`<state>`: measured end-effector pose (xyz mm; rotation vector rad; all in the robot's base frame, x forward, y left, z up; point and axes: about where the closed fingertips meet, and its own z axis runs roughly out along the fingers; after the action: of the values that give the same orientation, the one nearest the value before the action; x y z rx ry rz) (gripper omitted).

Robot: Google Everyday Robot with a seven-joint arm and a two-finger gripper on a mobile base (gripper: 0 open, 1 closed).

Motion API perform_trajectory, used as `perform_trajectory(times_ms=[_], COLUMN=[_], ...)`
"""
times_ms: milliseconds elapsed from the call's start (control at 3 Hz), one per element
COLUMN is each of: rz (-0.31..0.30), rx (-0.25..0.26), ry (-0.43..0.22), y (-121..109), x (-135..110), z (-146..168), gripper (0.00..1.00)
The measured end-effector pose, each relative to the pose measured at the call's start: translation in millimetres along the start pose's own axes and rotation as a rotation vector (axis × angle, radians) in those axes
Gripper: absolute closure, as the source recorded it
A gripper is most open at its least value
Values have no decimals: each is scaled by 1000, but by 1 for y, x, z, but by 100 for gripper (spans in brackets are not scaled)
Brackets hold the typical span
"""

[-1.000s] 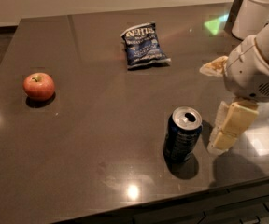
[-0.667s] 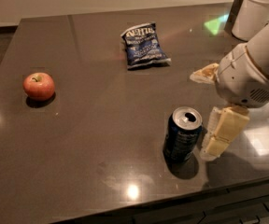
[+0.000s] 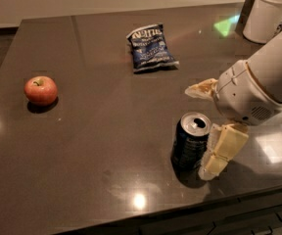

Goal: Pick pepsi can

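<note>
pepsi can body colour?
Dark blue, silver top; camera view. Gripper sits open right of the pepsi can.

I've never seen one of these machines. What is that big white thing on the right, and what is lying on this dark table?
The white rounded shape is the end of a robot arm; the robot is a wheeled base with one arm. Its gripper, the "hand", has two pale fingers that work like tongs. The pictures are all from one camera looking down at an angle on the dark table; where it is mounted is not known. On the table are a red apple at the left, a blue chip bag farther back, a white container in the far right corner, and a dark blue pepsi can standing upright near the front edge. The gripper is at the can, fingers open, one behind it and one at its right. Nothing is held yet.
</note>
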<state>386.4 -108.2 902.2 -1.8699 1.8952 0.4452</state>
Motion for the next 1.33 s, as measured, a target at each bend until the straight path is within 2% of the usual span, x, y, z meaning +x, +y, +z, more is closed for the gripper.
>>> perform_trajectory(times_ms=[333, 1000, 1333], rz=[-10, -16, -18], rx=[-13, -22, 2], ry=[-31, -61, -49], y=[5, 8, 0], x=[-4, -9, -17], z=[4, 2, -18], gripper=[17, 64, 87])
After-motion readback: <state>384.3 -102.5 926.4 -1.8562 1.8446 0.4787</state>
